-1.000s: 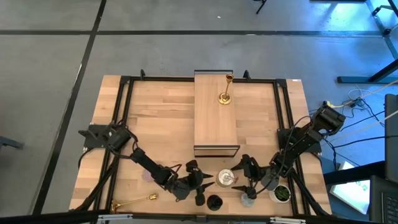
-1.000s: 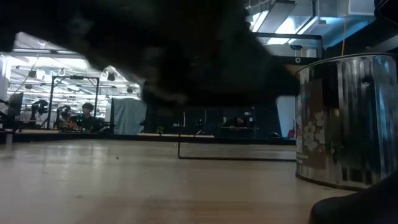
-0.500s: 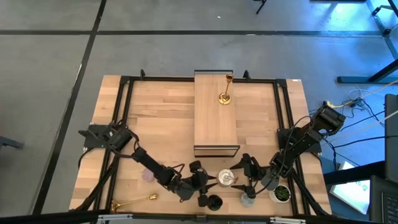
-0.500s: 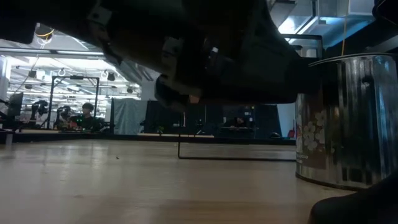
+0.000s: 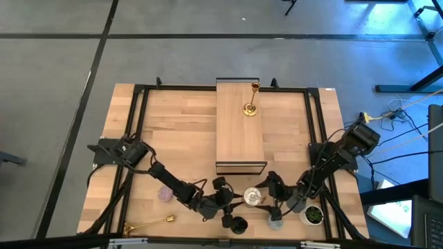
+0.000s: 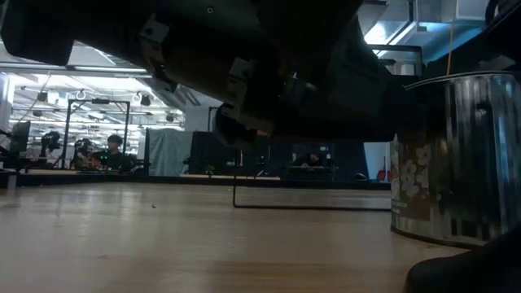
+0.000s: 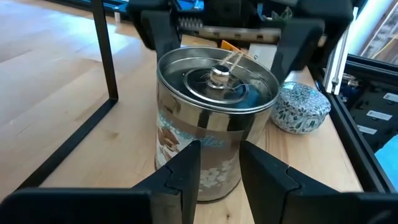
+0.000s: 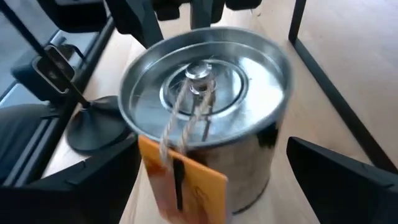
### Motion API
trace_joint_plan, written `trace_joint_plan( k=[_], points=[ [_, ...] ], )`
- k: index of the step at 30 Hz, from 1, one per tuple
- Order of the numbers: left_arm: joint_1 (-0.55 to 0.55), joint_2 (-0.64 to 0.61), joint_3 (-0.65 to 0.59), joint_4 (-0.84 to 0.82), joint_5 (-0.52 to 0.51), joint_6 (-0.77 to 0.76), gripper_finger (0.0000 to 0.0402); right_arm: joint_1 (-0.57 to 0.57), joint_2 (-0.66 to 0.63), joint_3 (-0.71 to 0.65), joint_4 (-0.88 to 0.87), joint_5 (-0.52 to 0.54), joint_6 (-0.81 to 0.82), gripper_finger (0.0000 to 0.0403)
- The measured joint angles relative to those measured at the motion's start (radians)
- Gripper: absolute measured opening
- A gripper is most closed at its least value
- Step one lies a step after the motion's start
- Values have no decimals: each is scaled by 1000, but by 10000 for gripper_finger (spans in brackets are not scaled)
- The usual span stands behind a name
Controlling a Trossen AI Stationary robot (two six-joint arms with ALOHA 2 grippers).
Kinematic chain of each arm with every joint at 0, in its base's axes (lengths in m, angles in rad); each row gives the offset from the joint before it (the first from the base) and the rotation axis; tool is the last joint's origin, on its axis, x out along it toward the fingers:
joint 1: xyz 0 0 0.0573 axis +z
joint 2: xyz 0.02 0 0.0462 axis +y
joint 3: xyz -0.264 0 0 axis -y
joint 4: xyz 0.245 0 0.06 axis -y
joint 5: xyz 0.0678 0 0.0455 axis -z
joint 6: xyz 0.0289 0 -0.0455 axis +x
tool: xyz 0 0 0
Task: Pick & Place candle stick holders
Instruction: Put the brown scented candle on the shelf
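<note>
The wooden counter (image 5: 173, 131) carries a long pale wood block (image 5: 239, 142) running from its middle toward 12 o'clock. Both dark arms reach in toward 6 o'clock. The left arm (image 5: 169, 181) comes from 9 o'clock; the left jaws are only narrowly parted, grasp nothing, and point at the silver candle tin (image 5: 252, 198) from its 9 o'clock side. The right arm (image 5: 325, 162) comes from 3 o'clock. The right jaws are spread wide, released, just at the tin's 3 o'clock side.

- Tall gold holder (image 5: 250, 105): upright on the block, 12 o'clock end.
- Short gold holder (image 5: 149, 224): lying at 7 o'clock.
- Black holder (image 5: 237, 225): 6 o'clock edge.
- Grey-blue holder (image 5: 275, 221): beside it, toward 5 o'clock.
- Lilac holder (image 5: 165, 194): by the left arm.
- Plant pot (image 5: 313, 215): 5 o'clock.
</note>
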Motion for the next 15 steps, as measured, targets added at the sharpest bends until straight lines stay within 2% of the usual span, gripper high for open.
trace_joint_plan(
  k=[9,15],
  points=[
    [12,9,4,28,64,-7,106,-39,112,132,-5,-70,-85,400],
    [11,45,36,30,75,8,106,-49,139,159,-50,-103,-83,400]
  ],
)
